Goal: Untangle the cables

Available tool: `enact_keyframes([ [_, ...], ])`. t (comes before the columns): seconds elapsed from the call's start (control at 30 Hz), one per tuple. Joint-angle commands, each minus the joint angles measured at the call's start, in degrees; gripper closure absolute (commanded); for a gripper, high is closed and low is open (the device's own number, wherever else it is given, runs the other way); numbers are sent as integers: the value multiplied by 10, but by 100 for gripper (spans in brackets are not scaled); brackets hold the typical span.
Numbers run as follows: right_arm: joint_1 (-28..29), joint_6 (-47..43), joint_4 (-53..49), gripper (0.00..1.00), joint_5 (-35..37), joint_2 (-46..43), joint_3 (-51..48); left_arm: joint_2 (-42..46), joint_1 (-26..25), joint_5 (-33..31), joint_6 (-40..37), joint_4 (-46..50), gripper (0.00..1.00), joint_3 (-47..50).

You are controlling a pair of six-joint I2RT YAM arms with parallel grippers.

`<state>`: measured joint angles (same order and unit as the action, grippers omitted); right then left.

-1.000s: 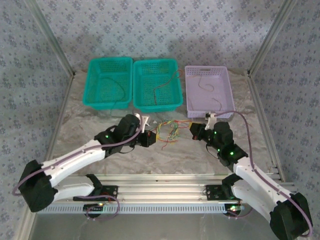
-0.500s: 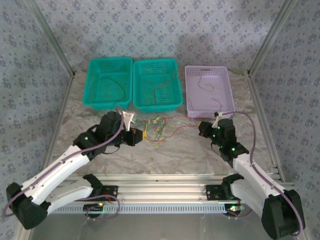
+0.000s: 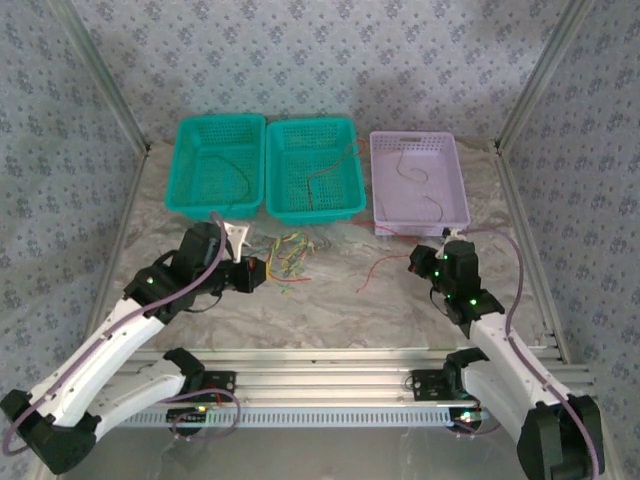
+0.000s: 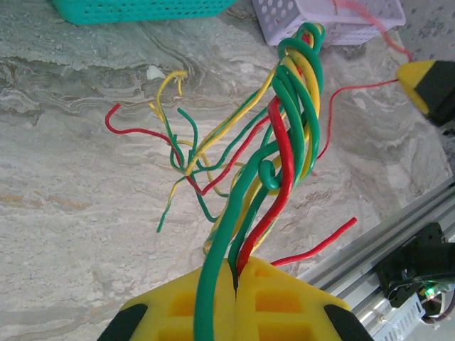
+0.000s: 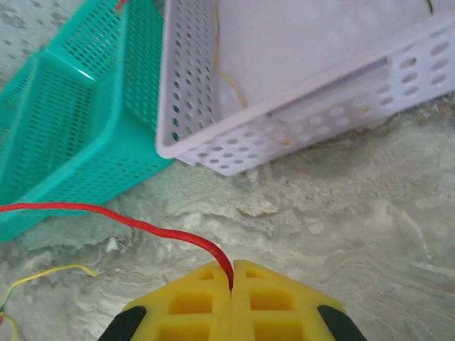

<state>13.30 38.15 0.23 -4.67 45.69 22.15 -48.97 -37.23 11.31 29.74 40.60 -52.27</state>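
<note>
Over marble tabletop point(image 3: 330, 310), left fingers point(image 4: 181, 309) clamp tangled cables point(image 4: 295, 128); right fingers point(image 5: 192, 307) pinch 1 red cable point(image 5: 106, 212).

A twisted bundle of green, yellow and red cables point(image 4: 291, 121) stands clamped in the left hand point(image 4: 234, 275), loose ends splaying beyond it. A single red cable point(image 5: 128, 219) trails leftward from the closed right hand point(image 5: 232, 275).

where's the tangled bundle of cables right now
In the top view the cable bundle is left of centre, just in front of the middle green basket, pinched at one end by the left gripper.
</note>
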Motion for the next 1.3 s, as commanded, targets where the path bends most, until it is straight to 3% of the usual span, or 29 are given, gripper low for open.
enact_keyframes([
  [0.0, 17, -9, -31, 100, 20, -27, 48, -9, 3, 9, -22, 15, 100, -25],
  [0.13, 47, -16, -43, 100, 51, -10, 107, -7, 2, -5, -39, 35, 100, -40],
  [0.23, 68, -44, -51, 100, 60, 55, 169, -7, 2, -18, -48, 46, 100, -47],
  [0.43, 117, -90, -50, 100, 84, 229, 331, -9, 3, -41, -74, 64, 100, -65],
  [0.8, 130, -169, -86, 100, 79, 571, 703, 0, 3, -65, -112, 48, 100, -48],
  [1.03, 126, -182, -199, 100, 55, 810, 959, 13, 4, -45, -109, 16, 100, -22],
  [1.27, 129, -192, -299, 100, 79, 962, 1154, 19, 6, -35, -109, 10, 100, -14],
])
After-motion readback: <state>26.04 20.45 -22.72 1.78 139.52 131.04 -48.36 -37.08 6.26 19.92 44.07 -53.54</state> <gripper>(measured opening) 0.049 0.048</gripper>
